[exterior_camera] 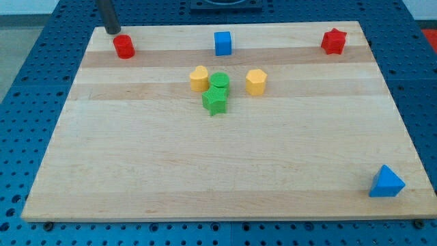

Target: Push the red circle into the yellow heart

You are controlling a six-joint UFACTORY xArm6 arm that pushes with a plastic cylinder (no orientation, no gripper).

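Note:
The red circle [123,46] sits near the board's top left corner. The yellow heart [199,78] lies to its lower right, near the top middle, touching a green circle [220,81]. My tip [113,31] is at the top left, just up and left of the red circle, close to it; I cannot tell whether they touch.
A green star [214,101] sits just below the green circle. A yellow hexagon [256,81] is right of them. A blue cube [222,43] is at top middle, a red star [333,42] at top right, a blue triangle [386,182] at bottom right. The wooden board [205,178] rests on a blue pegboard.

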